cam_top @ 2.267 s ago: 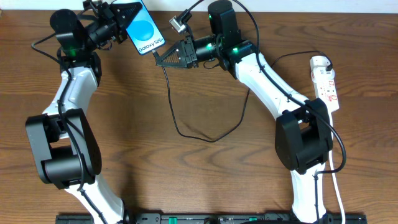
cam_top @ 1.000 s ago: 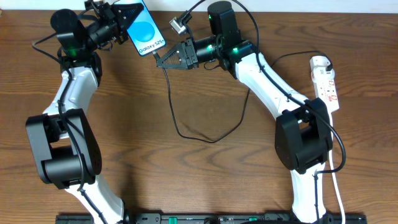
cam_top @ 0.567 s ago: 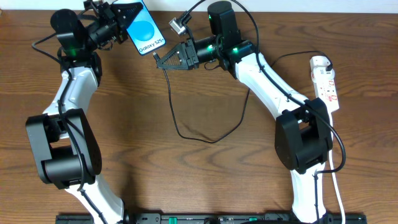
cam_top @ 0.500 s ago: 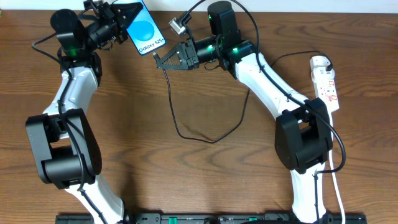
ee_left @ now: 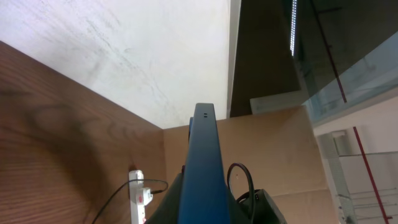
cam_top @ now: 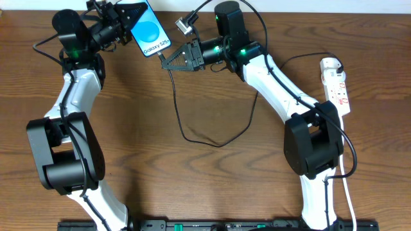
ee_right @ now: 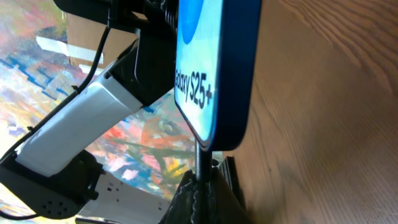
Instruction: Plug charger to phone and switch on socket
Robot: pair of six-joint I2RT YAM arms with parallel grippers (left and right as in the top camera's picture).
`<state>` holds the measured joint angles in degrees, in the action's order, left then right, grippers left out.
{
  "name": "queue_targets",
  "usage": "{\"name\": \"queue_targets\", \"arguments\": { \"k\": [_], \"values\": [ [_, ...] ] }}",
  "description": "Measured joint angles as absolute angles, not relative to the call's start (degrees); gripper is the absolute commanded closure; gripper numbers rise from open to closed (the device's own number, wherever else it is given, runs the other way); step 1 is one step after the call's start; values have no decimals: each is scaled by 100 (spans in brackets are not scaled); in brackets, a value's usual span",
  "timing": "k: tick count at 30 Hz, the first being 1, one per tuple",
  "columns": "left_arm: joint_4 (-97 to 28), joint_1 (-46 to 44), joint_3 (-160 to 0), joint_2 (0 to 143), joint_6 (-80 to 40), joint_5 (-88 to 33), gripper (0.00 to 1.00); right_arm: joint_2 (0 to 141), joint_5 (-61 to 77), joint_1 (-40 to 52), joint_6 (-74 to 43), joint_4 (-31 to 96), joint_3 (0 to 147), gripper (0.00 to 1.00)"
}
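Overhead: straight down, whole table (cam_top: 192, 186). Wrist views: close, low, seemingly tilted upward; all share phone (cam_top: 153, 32).

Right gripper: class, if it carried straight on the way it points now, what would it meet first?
The phone: the right gripper aims the charger plug at its bottom edge. Whether they already touch is unclear.

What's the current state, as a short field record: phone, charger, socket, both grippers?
phone: held in left gripper, screen visible from overhead
charger: plug end held in right gripper, meeting phone's bottom edge; full seating unclear
socket: on table beside right arm, untouched; switch state unreadable
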<state>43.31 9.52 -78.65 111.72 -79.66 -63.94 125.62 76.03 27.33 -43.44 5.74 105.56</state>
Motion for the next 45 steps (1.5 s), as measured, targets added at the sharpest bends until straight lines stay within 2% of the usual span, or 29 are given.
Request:
{"name": "queue_targets", "arguments": {
  "k": [22,45],
  "values": [
    [4331,952,-7865,11172,-7793,-6381,92,12562,7850,2449,-4362,574,10556,99],
    [4331,930,-7865,11172,-7791,-6370,93,12562,7865,2554,-4410,593,10556,99]
  ]
}}
